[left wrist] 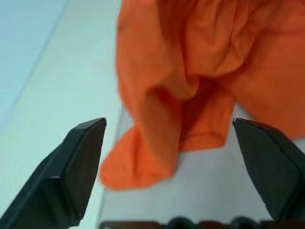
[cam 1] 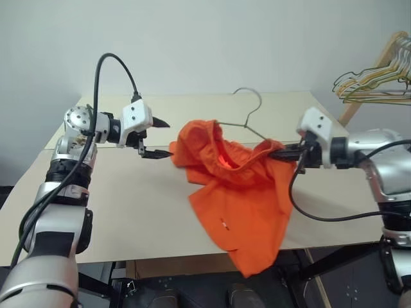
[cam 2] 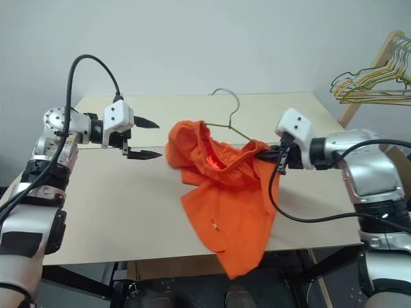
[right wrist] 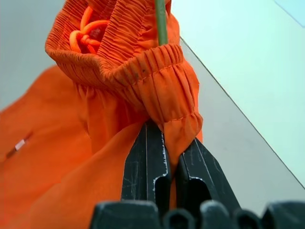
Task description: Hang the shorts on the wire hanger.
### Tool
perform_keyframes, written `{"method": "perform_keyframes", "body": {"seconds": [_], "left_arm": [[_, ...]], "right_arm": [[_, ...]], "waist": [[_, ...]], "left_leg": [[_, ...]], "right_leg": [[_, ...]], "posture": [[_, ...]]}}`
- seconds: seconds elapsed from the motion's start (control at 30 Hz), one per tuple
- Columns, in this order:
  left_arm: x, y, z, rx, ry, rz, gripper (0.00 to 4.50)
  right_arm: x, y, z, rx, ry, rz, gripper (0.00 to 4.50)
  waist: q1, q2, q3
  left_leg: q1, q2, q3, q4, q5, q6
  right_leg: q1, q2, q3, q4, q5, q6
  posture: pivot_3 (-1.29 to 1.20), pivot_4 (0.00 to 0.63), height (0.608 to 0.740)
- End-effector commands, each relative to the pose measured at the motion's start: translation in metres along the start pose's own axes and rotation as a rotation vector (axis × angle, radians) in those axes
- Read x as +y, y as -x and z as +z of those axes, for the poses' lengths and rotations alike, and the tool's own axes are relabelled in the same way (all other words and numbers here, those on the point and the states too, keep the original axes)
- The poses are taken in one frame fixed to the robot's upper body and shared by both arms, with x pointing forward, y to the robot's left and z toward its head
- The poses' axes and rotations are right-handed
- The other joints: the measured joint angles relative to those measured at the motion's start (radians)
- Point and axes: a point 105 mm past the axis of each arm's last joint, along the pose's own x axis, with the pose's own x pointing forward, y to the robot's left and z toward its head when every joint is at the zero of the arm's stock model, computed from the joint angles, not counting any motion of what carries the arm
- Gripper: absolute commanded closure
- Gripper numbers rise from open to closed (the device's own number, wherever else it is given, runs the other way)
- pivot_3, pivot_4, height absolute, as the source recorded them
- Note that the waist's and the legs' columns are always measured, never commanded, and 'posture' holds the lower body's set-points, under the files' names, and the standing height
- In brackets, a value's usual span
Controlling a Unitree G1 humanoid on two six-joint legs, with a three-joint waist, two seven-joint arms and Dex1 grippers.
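Observation:
The orange shorts hang bunched in the air over the table. My right gripper is shut on the right end of their gathered waistband, holding it up. The wire hanger is up off the table, partly inside the shorts; its hook points to the far side and its thin wire runs into the waistband. My left gripper hovers just left of the shorts' left end, open, with nothing between its fingers. The orange fabric sits right ahead of it.
The pale table has bare surface to the left and behind the shorts. At the far right, off the table, a bunch of yellowish and dark wire hangers hangs on a wooden rack.

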Motion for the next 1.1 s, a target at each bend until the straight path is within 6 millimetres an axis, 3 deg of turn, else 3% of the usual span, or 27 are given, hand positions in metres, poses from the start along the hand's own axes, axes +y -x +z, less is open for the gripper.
{"method": "perform_keyframes", "body": {"seconds": [0.03,0.2,0.37,0.6,0.77,0.97,1.1], "left_arm": [[0.018,0.011,0.035,-0.160,0.007,0.073,0.05],[0.017,0.023,0.071,-0.440,0.072,0.145,0.05],[-0.009,0.041,0.092,-0.662,0.147,0.102,0.05],[-0.027,0.048,0.096,-0.742,0.230,0.114,0.05],[-0.037,0.055,0.104,-0.813,0.238,0.106,0.05],[-0.045,0.055,0.106,-0.840,0.248,0.095,0.05],[-0.047,0.053,0.105,-0.847,0.265,0.121,0.05]], "right_arm": [[-0.008,0.017,0.011,-0.025,-0.024,-0.070,4.50],[-0.026,0.032,0.005,-0.015,-0.235,-0.248,4.50],[-0.035,0.047,-0.007,0.020,-0.378,-0.425,4.50],[-0.054,0.070,-0.037,0.190,-0.613,-0.738,4.50],[-0.069,0.093,-0.051,0.136,-0.900,-1.013,4.50],[-0.071,0.093,-0.069,0.197,-0.929,-1.383,4.50],[-0.071,0.098,-0.070,0.176,-0.942,-1.572,4.50]], "waist": [[-0.004,0.000,0.000],[-0.019,0.000,0.000],[-0.037,0.000,0.000],[-0.064,0.001,-0.001],[-0.080,0.001,-0.001],[-0.100,0.005,-0.006],[-0.109,0.010,-0.009]], "left_leg": [[0.000,0.000,0.000,0.000,0.000,0.000],[-0.002,0.000,0.000,0.000,0.000,0.000],[-0.001,0.000,0.000,0.000,0.000,0.000],[0.000,0.000,-0.002,0.000,0.000,0.000],[0.000,0.000,-0.002,-0.002,0.000,0.000],[0.000,0.000,-0.006,-0.004,0.000,-0.001],[0.001,-0.001,-0.007,-0.004,0.000,-0.001]], "right_leg": [[0.000,0.000,0.000,0.000,0.000,0.000],[-0.001,-0.001,0.000,0.002,0.000,0.000],[-0.001,-0.001,0.001,0.002,0.000,0.000],[0.000,-0.002,0.001,0.002,0.000,0.000],[0.000,-0.002,0.002,0.002,0.000,0.000],[0.000,-0.002,0.003,0.003,0.000,0.000],[0.000,-0.003,0.005,0.003,0.000,0.000]], "posture": [[-0.12,0.000,0.740],[-0.14,0.000,0.740],[-0.18,0.000,0.740],[-0.19,0.000,0.740],[-0.19,0.000,0.740],[-0.18,0.000,0.740],[-0.17,0.000,0.740]]}}
